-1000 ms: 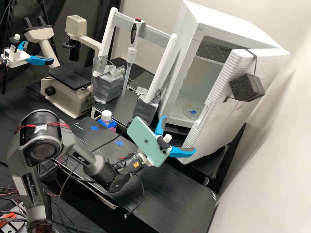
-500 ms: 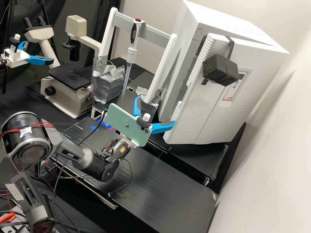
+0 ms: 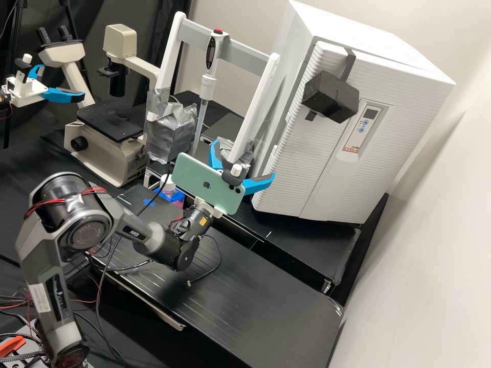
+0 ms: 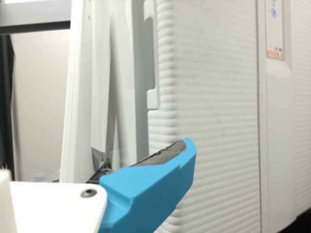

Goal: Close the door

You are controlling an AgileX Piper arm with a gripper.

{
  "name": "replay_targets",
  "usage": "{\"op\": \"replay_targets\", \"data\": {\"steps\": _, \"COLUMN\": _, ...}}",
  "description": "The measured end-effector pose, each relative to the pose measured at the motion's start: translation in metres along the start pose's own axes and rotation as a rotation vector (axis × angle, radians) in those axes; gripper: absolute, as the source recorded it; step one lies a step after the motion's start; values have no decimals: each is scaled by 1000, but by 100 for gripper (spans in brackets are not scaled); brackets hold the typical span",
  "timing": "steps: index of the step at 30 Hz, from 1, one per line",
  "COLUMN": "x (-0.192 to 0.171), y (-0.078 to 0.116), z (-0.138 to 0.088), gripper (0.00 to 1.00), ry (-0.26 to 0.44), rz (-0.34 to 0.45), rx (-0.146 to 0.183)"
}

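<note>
- Big chg: white ribbed plastic door (image 3: 322,163) has swung from wide open, shelf & interior showing, to almost flat vs its boxy white cabinet (image 3: 358,37).
- Last ½ sec: door moved in a bit more; white plastic gripper (image 3: 243,157) shifted slightly up & toward cabinet side.
- Gripper is released, its bright blue fingers (image 4: 150,189) spread, nothing held; one tip is v. near door's free edge. Can't tell if it's touching.
- Door pos. now: on cabinet front, handle-side edge facing gripper, black rough-faced block (image 3: 332,97) strapped near its top corner.
- Wrist view has a narrow grey strip btwn door edge & cabinet; could be a small gap or just the seal.
- Means: task prob. nearly done, maybe last push left.
- Next, prob.: press w/ a finger nr free edge till flush, then back off.
- Risk: tip slips off edge, or door rebounds ajar if not latched.
</note>
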Motion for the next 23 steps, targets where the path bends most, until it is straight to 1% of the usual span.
{"op": "replay_targets", "data": {"steps": 10, "x": 2, "y": -3, "z": -2, "gripper": 100, "ry": 10, "rz": -13, "rx": 2}}
{"op": "replay_targets", "data": {"steps": 12, "x": 2, "y": -4, "z": -2, "gripper": 100, "ry": 9, "rz": -9, "rx": 7}}
{"op": "replay_targets", "data": {"steps": 13, "x": 2, "y": -6, "z": -3, "gripper": 100, "ry": 4, "rz": 0, "rx": 5}}
{"op": "replay_targets", "data": {"steps": 14, "x": 1, "y": -8, "z": -3, "gripper": 100, "ry": -5, "rz": 7, "rx": -4}}
{"op": "replay_targets", "data": {"steps": 15, "x": -3, "y": -11, "z": -4, "gripper": 100, "ry": -22, "rz": 24, "rx": -20}}
{"op": "replay_targets", "data": {"steps": 16, "x": -5, "y": -14, "z": -5, "gripper": 100, "ry": -40, "rz": 48, "rx": -28}}
{"op": "replay_targets", "data": {"steps": 17, "x": -7, "y": -16, "z": -7, "gripper": 100, "ry": -66, "rz": 85, "rx": -22}}
{"op": "replay_targets", "data": {"steps": 18, "x": -11, "y": -19, "z": -9, "gripper": 100, "ry": -87, "rz": 110, "rx": -23}}
{"op": "replay_targets", "data": {"steps": 19, "x": -15, "y": -22, "z": -10, "gripper": 100, "ry": -100, "rz": 119, "rx": -24}}
{"op": "replay_targets", "data": {"steps": 21, "x": -21, "y": -26, "z": -15, "gripper": 100, "ry": -108, "rz": 127, "rx": -4}}
{"op": "replay_targets", "data": {"steps": 23, "x": -24, "y": -32, "z": -18, "gripper": 100, "ry": -105, "rz": 107, "rx": 7}}
